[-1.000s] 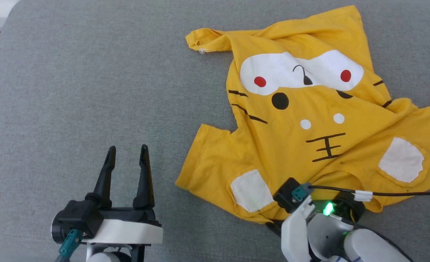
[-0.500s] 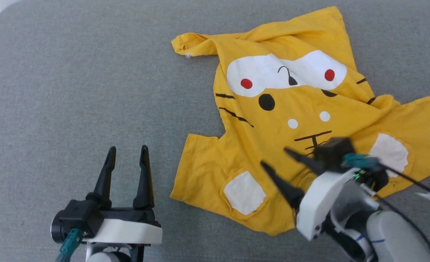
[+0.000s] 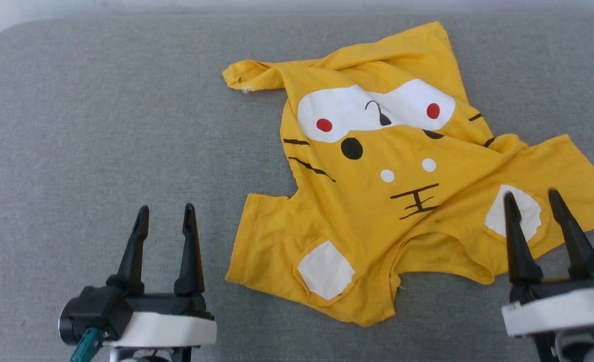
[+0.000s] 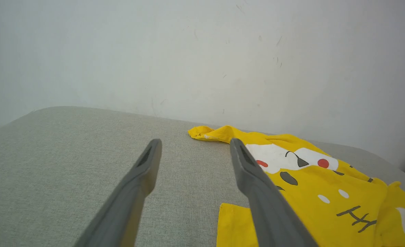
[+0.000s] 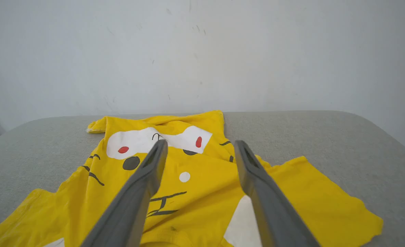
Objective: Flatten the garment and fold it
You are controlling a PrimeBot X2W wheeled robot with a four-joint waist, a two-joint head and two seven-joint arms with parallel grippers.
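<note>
Grey woven upholstery (image 3: 101,125) beneath everything, broad and flat. Nearest, at the lower left of the head view: left gripper (image 3: 166,207), dark fingers spread wide, clasping nothing, poised over bare grey cloth, well apart from the shirt's near sleeve. At the lower right: right gripper (image 3: 530,194), likewise spread wide and empty, fingers pointing away from the robot and overlapping the near right part of the garment (image 3: 377,201); impossible to tell whether touching the cloth or just above it.

Between and beyond the two grippers: that garment, bright yellow, lying right of centre on the upholstery, print side up, neck opening (image 3: 437,251) toward the robot, hem away. Beside the neck opening, a white patch (image 3: 324,269) on the robot's left and a second white patch (image 3: 523,213) on the right, partly behind the right gripper's fingers. Short sleeves splayed out to either side.

Farther on: black stripe marks, two small white dots, a black spot, then a wide white band with two red dots. Rumpled, not flat: creases across the right side, far hem bunched, far left corner (image 3: 246,78) twisted into a narrow roll pointing left.

Farthest, in both wrist views: a pale, scuffed wall (image 4: 188,51) rising behind the upholstery's rounded back edge.
</note>
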